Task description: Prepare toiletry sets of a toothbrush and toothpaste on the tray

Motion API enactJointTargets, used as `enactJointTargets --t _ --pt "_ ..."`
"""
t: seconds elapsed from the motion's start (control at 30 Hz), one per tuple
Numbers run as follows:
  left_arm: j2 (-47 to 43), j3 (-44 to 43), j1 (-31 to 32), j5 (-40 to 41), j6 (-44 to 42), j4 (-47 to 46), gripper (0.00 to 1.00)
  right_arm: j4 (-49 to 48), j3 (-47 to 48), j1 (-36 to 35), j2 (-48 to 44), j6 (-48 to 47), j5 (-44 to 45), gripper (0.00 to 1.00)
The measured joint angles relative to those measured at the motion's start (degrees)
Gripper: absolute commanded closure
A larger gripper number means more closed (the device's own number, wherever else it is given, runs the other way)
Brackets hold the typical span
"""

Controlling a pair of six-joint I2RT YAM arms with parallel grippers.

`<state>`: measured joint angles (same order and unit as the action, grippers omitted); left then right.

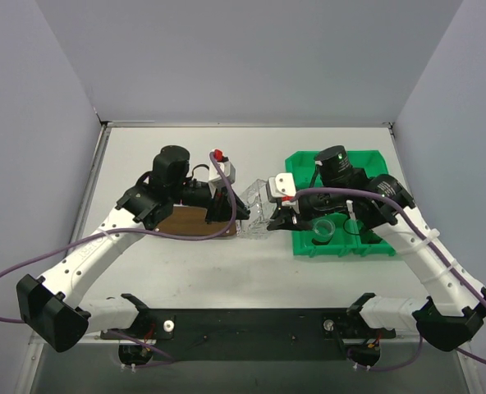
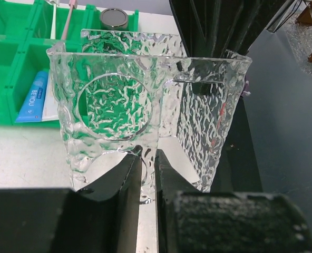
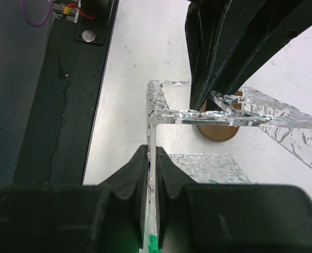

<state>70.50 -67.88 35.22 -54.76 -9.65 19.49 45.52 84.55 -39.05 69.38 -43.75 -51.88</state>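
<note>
A clear, ripple-textured plastic holder (image 1: 259, 209) with a round hole in one wall hangs between both arms, to the right of the brown wooden tray (image 1: 190, 222). My left gripper (image 2: 148, 158) is shut on the holder's (image 2: 145, 95) near wall. My right gripper (image 3: 152, 158) is shut on a thin side wall of the holder (image 3: 235, 113), with the tray (image 3: 219, 132) showing beyond it. In the left wrist view a blue-and-white toothpaste (image 2: 32, 97) and a pale pink toothbrush (image 2: 66, 21) lie in the green bin (image 2: 19, 47).
The green sectioned bin (image 1: 341, 252) stands at the right under my right arm, with a small clear cup (image 1: 325, 228) in a front section. A small white piece with a red tip (image 1: 220, 160) is part of my left gripper's wrist. Grey walls close in the table.
</note>
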Motion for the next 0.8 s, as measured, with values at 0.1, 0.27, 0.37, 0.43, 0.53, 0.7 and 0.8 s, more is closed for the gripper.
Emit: enactJointTargets --t 0.1,0.27,0.37,0.43,0.53,0.7,0.8 --pt "0.0 -0.11 0.0 0.61 -0.94 0.81 1.0 -0.79 -0.7 0.0 -0.31 0.0 0.37 0.86" --pt "0.0 -2.47 0.0 3.39 -6.45 7.67 1.0 -1.66 -1.81 0.0 -0.61 -0.09 1.07 0.63" --pt "0.09 -5.51 0.0 5.95 -12.07 13.7 1.0 -1.88 -2.27 0.0 -1.05 -0.04 1.57 0.52" --pt "0.44 -8.52 0.0 8.22 -17.0 19.26 1.0 -1.97 -2.47 0.0 -1.6 -0.11 1.92 0.51" --pt "1.62 -12.74 -0.2 11.89 -24.68 27.02 1.0 -2.03 -2.73 0.0 -2.67 -0.26 2.62 0.51" --pt "5.33 -17.73 -4.31 17.42 -37.86 40.59 1.0 -2.1 -4.46 0.35 -4.55 -1.25 4.24 0.52" --pt "8.63 -19.93 -9.73 20.63 -45.03 47.93 1.0 -2.08 -5.77 0.9 -5.18 -1.97 4.9 0.53"
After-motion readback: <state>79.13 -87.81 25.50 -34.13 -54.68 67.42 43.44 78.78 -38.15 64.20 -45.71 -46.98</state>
